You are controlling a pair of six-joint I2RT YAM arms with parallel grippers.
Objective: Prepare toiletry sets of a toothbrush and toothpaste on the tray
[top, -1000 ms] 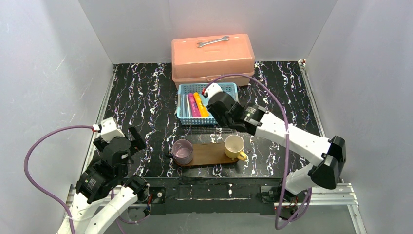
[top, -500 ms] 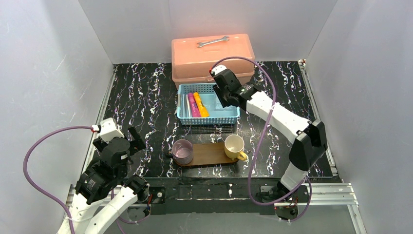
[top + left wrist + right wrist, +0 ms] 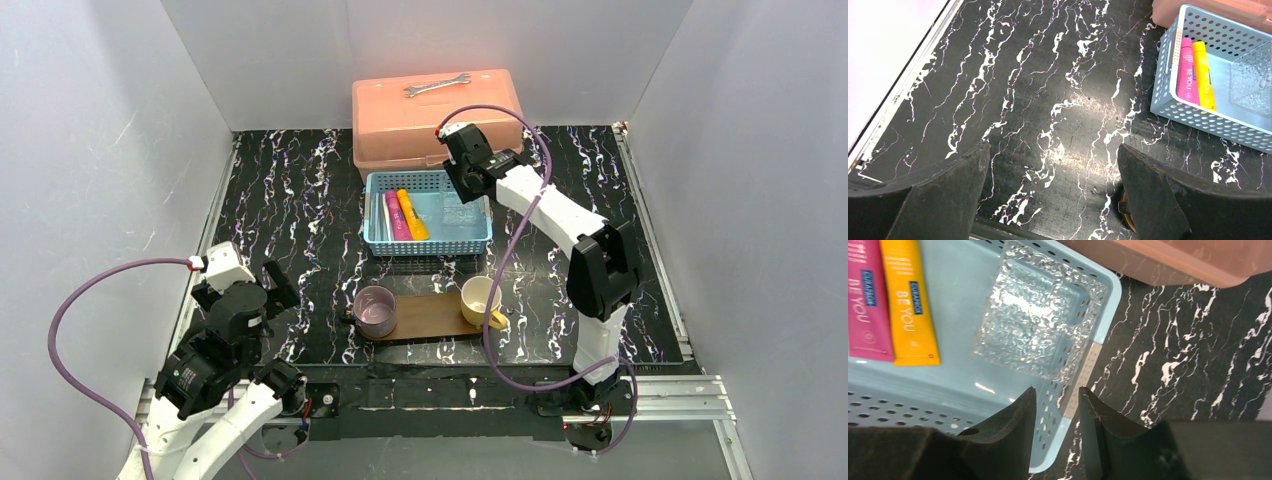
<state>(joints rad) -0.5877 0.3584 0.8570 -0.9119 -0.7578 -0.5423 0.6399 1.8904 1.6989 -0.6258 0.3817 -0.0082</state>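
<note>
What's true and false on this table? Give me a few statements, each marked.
1. The pink tube and yellow tube lie in the basket. True.
2. The wrench lies on the tray. False: it lies on the orange box.
3. A purple cup and a yellow cup stand at the tray's ends. True.
4. The right fingers hold a tube. False: they are empty, over the basket's edge.
5. The left fingers are shut. False: they are wide open.

Both arms are white shells linked by black joint housings: the left arm (image 3: 225, 340) at seven o'clock, the right arm (image 3: 556, 212) at three. A purple cable (image 3: 140, 262) loops off each white wrist block. The right gripper (image 3: 1056, 395) carries matte black wedge-shaped jaws.
</note>
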